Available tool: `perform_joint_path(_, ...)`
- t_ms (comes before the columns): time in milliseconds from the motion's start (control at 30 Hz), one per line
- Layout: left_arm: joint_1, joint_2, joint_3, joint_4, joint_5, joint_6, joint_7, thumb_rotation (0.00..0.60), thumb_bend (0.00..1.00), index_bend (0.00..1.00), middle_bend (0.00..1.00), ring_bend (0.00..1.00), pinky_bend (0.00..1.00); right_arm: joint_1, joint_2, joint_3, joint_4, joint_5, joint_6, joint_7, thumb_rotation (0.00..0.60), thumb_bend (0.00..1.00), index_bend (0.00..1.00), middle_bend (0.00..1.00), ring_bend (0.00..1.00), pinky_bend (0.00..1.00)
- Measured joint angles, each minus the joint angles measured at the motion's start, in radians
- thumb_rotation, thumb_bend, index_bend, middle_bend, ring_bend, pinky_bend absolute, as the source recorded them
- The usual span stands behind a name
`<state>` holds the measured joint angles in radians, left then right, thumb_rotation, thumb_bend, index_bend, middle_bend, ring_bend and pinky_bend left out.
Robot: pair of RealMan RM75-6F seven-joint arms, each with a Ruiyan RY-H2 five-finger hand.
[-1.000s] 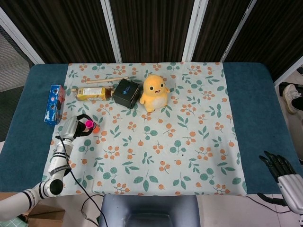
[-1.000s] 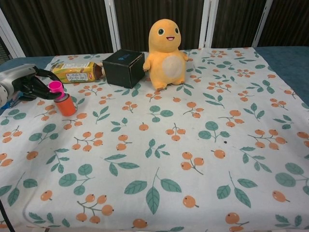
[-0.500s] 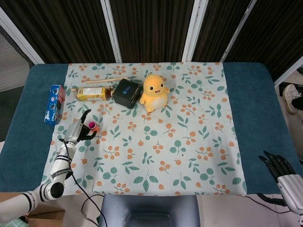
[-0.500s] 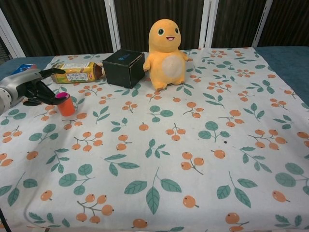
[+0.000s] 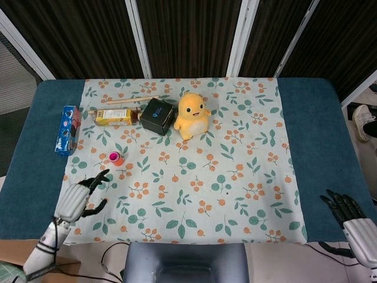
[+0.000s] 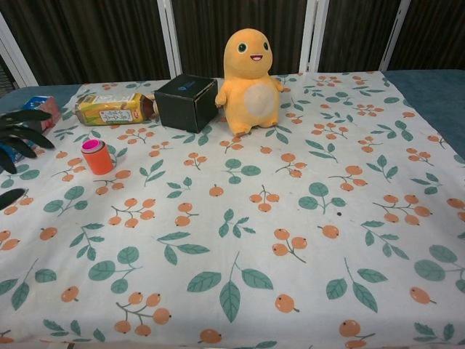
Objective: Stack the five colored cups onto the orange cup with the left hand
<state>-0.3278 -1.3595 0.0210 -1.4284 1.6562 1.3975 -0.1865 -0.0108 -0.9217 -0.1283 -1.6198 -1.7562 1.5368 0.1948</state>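
Pink nested in the orange cup (image 5: 116,158); left robot hand (image 5: 78,199) spread, empty: retreat wide, don't clip it.

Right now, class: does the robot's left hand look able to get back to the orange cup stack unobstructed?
Probably yes. The left hand is open at the table's near left, and only bare cloth lies between it and the orange cup stack; the snack box sits off to the side.
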Motion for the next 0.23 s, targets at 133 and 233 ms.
perform_joint_path(133,0.123,0.018,0.087,0.035,0.113,0.171,0.087,0.600,0.39,0.00,0.00,0.00,0.11,0.000,-0.001,-0.003,0.001,-0.008,0.002,-0.003,0.600,0.12,0.00,0.00,0.00,0.00)
perform_joint_path(233,0.166,0.027,0.119,0.055,0.164,0.241,0.138,0.600,0.39,0.00,0.00,0.00,0.11,-0.004,0.000,-0.004,0.003,-0.012,0.013,0.004,0.600,0.12,0.00,0.00,0.00,0.00)
